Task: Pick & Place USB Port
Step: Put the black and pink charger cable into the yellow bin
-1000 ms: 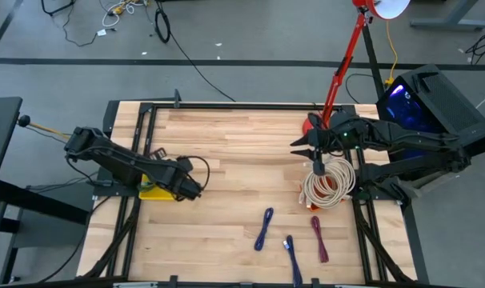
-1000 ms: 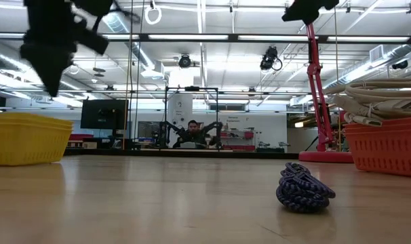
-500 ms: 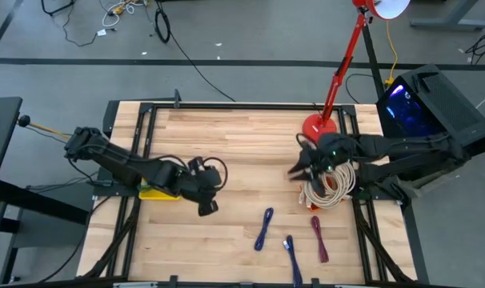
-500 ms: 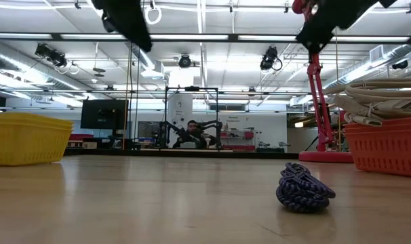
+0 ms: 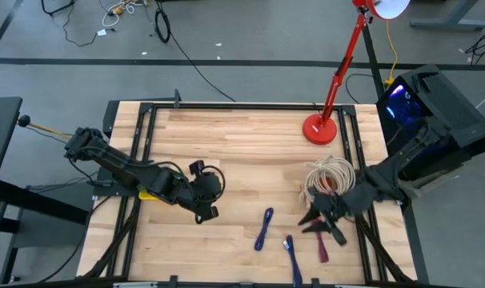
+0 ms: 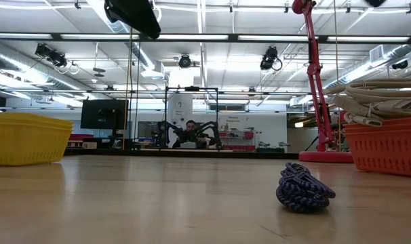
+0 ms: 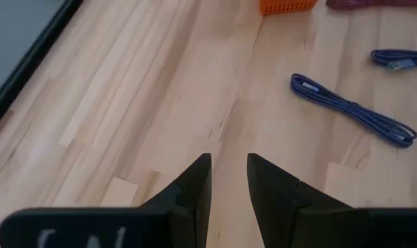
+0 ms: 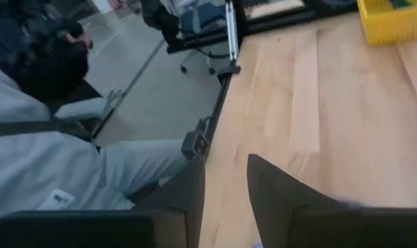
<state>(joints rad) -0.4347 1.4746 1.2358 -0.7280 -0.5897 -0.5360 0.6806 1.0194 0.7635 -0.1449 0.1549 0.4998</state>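
Note:
Three short USB cables lie flat on the wood near the table's near edge: a blue one [image 5: 264, 228], a second blue one [image 5: 292, 250] and a maroon one [image 5: 320, 240]. The left wrist view shows both blue cables [image 7: 353, 110] ahead of my fingers. My left gripper [image 5: 206, 205] hovers left of the blue cables, slightly open [image 7: 229, 165] and holding nothing. My right gripper [image 5: 322, 226] hovers over the maroon cable's far end, slightly open [image 8: 226, 169] and holding nothing.
An orange basket [image 5: 332, 186] heaped with beige cables sits at the right. A yellow basket [image 5: 149, 192] sits at the left, partly under my left arm. A red lamp base [image 5: 318, 128] stands far right. A seated person [image 8: 50, 165] is beyond the near edge.
My left gripper has swung from the yellow basket toward the table's right and near edge, rising in the low view. My right gripper has left the far side of the orange basket and moved toward the near edge, ending above the maroon cable. The cables have stayed put.

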